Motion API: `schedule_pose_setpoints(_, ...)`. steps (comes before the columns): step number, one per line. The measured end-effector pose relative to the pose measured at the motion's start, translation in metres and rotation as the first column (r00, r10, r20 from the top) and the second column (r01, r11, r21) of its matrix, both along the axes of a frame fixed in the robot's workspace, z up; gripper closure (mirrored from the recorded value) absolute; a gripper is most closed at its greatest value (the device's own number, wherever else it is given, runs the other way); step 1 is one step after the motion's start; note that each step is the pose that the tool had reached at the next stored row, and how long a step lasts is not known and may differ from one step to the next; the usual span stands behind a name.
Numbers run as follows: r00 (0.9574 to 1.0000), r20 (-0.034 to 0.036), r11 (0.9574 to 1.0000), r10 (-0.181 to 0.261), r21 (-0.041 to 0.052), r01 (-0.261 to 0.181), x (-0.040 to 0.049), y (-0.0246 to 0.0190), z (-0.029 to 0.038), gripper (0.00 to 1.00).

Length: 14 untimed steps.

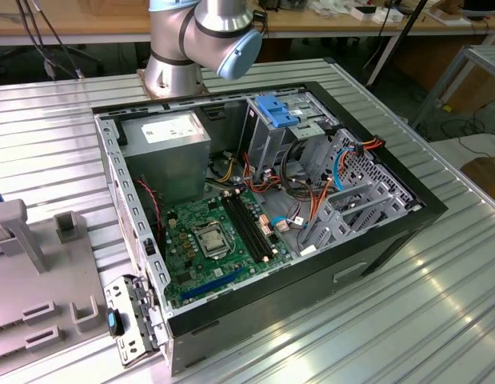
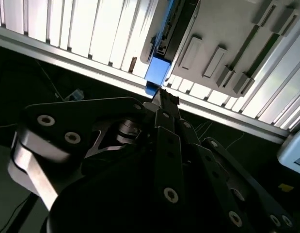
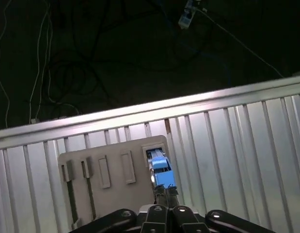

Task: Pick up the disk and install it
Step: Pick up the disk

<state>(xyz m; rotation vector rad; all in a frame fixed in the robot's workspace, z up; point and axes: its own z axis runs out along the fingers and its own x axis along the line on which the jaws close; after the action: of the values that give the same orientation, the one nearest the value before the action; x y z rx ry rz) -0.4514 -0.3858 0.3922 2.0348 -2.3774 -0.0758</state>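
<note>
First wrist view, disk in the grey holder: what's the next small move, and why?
Probably, if the grip is there, a short straight pull from the slot: the gripper meets the disk at its blue end, and it stands edgewise in the grey holder.

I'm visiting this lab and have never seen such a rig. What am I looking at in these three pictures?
The exterior view comes from a camera off the arm. It shows the robot arm, a ridged metal table, and on it an open computer case with its circuit board exposed; a grey fixture plate lies beside the case. The two wrist views come from cameras riding on the arm. In both, the black gripper sits at the end of the disk, a drive in a bright blue carrier standing in a slot of the grey plate. Whether it grips the disk, I cannot tell.
</note>
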Motion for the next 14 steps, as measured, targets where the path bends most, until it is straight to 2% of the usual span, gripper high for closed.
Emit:
schedule_pose_setpoints(3,0.9986,0.0,0.9986,0.053,0.0,-0.053,0.0001,0.0,0.0,0.89)
schedule_pose_setpoints(6,0.9962,0.0013,0.9962,0.087,-0.0002,-0.087,0.0001,0.0,-0.0003,0.89)
schedule_pose_setpoints(9,0.9914,0.0042,0.9914,0.131,-0.0008,-0.131,0.0001,0.0,-0.0011,0.89)
schedule_pose_setpoints(12,0.989,0.0179,0.9891,0.147,-0.0031,-0.147,0.0,0.0,-0.0019,0.89)
schedule_pose_setpoints(13,0.9878,0.0259,0.9881,0.154,-0.0043,-0.154,-0.0002,0.0,-0.0029,0.89)
schedule_pose_setpoints(14,0.9875,0.029,0.9879,0.155,-0.0047,-0.155,-0.0003,0.0,-0.0044,0.89)
